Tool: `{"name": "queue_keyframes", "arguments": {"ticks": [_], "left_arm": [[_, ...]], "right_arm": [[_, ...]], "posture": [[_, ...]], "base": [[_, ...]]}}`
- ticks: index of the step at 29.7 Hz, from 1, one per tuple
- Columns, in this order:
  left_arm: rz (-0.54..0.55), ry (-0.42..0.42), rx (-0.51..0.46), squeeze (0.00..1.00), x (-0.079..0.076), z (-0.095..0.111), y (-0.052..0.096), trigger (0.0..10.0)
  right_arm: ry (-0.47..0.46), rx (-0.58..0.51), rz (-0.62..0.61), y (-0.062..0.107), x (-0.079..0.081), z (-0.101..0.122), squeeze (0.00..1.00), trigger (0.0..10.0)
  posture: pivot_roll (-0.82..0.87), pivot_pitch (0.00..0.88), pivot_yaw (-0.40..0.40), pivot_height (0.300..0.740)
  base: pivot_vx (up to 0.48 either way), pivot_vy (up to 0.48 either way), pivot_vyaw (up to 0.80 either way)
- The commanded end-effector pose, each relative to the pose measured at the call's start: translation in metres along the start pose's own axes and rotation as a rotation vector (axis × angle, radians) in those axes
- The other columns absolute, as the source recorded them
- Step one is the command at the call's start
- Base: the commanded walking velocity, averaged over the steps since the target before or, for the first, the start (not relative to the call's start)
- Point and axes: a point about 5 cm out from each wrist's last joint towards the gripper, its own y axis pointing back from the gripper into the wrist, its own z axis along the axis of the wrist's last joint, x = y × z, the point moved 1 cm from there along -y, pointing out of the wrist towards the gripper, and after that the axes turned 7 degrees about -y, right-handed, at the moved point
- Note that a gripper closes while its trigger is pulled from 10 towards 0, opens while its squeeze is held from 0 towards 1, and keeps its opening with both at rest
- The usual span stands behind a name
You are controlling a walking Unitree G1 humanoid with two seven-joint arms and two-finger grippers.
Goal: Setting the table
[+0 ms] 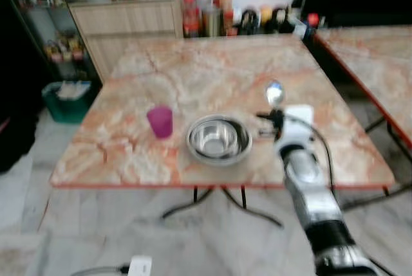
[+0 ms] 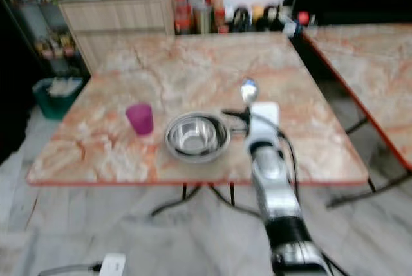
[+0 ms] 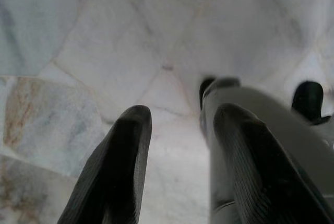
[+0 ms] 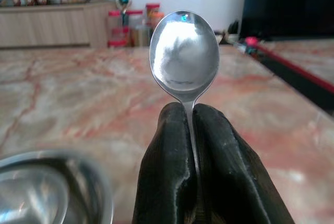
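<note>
While the right gripper is clenched on the handle of a spoon, with the spoon's rounded end standing up above the fingertips, it hovers over the table near the front edge, just to the right of the steel bowl. A purple cup stands to the left of the bowl, a little apart from it, also toward the front edge. The step in hand looks like placing the spoon beside the bowl. That next move calls for lowering the spoon onto the bare marble to the right of the bowl, laying it flat, then letting go without knocking the rim. The left gripper hangs idle over the floor, its fingers apart and holding nothing.
</note>
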Motion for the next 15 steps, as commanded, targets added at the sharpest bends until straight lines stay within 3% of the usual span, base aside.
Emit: {"name": "queue_keyframes", "arguments": {"ticks": [1, 11, 15], "left_arm": [[0.018, 0.001, 0.026, 0.0, 0.007, -0.007, 0.0, 10.0], [0.016, -0.002, 0.025, 0.0, 0.007, -0.006, 0.0, 10.0], [0.015, -0.002, 0.024, 0.0, 0.007, -0.006, 0.0, 10.0]], "right_arm": [[-0.008, -0.019, 0.03, 0.0, 0.011, 0.006, 0.0, 10.0], [0.025, 0.053, -0.07, 0.006, -0.022, -0.01, 0.0, 10.0], [0.031, 0.057, -0.092, 0.002, -0.03, -0.007, 0.0, 10.0]], "posture": [[0.02, 0.0, 0.032, 0.74], [0.01, 0.0, 0.035, 0.74], [0.02, 0.0, 0.033, 0.74]], "base": [[0.304, 0.0, 0.0], [0.03, 0.0, 0.0], [0.263, 0.0, 0.0]]}}
